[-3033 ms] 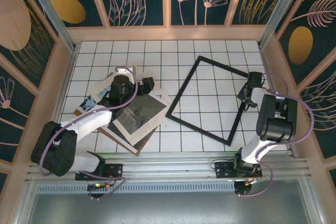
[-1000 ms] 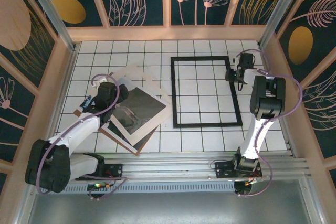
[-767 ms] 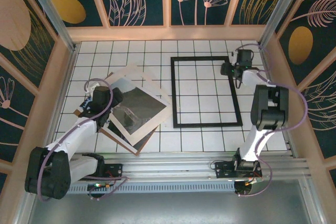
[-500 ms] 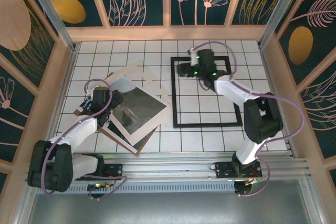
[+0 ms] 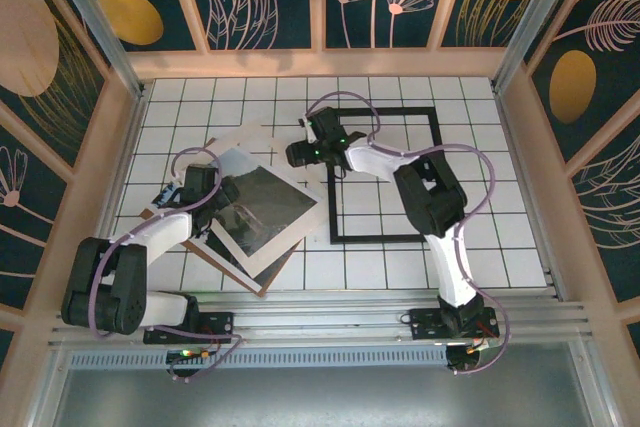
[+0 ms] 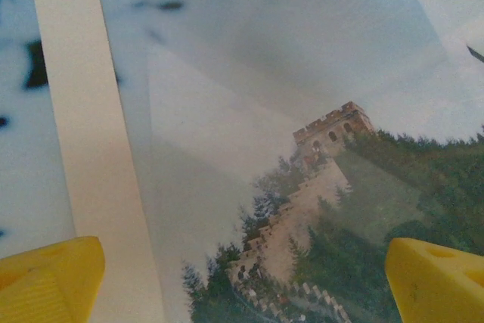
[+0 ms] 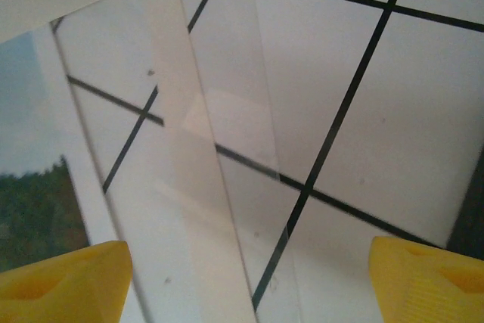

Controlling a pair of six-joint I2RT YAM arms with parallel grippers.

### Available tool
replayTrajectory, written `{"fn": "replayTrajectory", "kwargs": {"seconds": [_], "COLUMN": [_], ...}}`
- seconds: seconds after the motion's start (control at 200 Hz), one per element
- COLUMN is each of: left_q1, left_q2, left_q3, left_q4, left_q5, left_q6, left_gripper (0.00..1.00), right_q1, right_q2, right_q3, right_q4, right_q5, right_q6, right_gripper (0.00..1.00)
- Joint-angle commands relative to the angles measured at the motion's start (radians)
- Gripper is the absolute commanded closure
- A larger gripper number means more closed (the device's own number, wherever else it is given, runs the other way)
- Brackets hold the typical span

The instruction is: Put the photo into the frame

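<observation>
While photo (image 5: pixel 255 209) lies unframed | left end effector (image 6: pixel 242 277) — wide | right end effector (image 7: pixel 242 277) — wide

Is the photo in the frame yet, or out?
Out. The photo lies on a pile left of the frame; bare table tiles show inside the frame.

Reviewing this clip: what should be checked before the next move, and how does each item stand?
1. Thin black rectangular frame flat on the table: ok.
2. Frame opening free: not ok, right arm reaches across it.
3. Landscape photo print with white margin face up, outside frame: ok.
4. Left gripper open above photo: ok.
5. Right gripper open, empty: ok.
6. Photo free to lift: cannot tell.
</observation>
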Motion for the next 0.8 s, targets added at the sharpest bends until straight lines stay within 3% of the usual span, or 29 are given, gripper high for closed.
{"fn": "replayTrajectory", "kwargs": {"seconds": [0.0, 0.395, 0.796], "left_q1": [0.006, 0.005, 0.006], "left_q2": [0.023, 0.037, 0.105], "left_q3": [0.012, -0.043, -0.083], "left_q4": [0.031, 0.100, 0.204], "left_q5": [0.018, 0.007, 0.084], "left_q6": [0.019, -0.019, -0.056], "left_gripper": [0.04, 0.04, 0.02], "right_q1": [0.019, 0.045, 0.042], "right_q2": [0.073, 0.167, 0.112], "right_q3": [0.109, 0.208, 0.175], "right_q4": [-0.105, -0.249, -0.195], "right_q5": [0.056, -0.008, -0.282], "right_q6": [0.005, 0.096, 0.198], "right_gripper": [0.18, 0.22, 0.32]}}
